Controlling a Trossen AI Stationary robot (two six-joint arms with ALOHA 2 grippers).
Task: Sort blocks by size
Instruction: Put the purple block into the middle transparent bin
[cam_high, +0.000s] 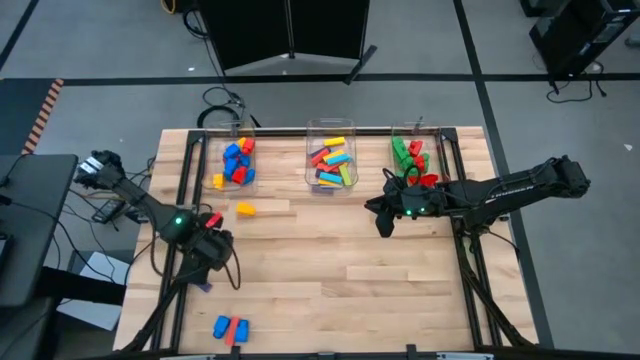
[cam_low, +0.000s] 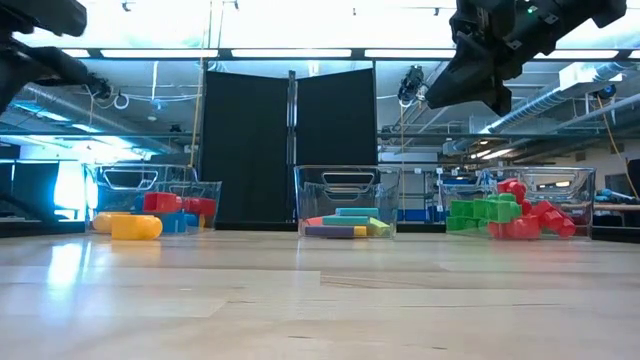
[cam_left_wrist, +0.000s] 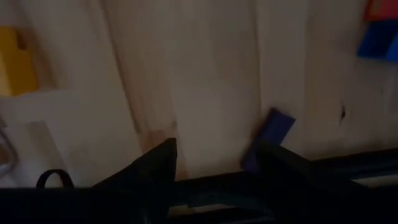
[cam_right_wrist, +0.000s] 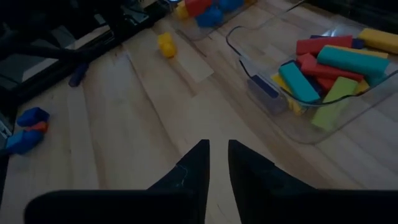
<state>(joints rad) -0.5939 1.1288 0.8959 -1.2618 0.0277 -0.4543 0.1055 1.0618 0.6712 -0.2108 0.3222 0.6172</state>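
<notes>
Three clear bins stand in a row along the far edge of the worktop (cam_high: 330, 270): the left bin (cam_high: 236, 160) with short blocks in blue, red and yellow, the middle bin (cam_high: 331, 160) with long blocks, the right bin (cam_high: 412, 160) with chunky green and red blocks. Most blocks are already sorted. Still loose are a yellow block (cam_high: 245, 209) on the worktop just in front of the left bin and two blue blocks with a red one between them near the near edge, toward the left corner.

The right hand (cam_high: 384, 218) hangs above the worktop in front of the gap between the middle and right bins, its fingers nearly together and holding nothing. The left hand (cam_high: 212, 246) is well above the worktop near the left edge, its fingers apart and empty.

The step in hand seems to be to go for the next loose block. To do it well, the nearer left hand should probably take the yellow block, come down straight over it with the fingers on its two long sides, and close only when it sits between them.

The high view gives the whole layout. The left wrist view shows a small dark blue block (cam_left_wrist: 272, 134) lying just before the left fingers. The low view shows how high the right hand is lifted.
</notes>
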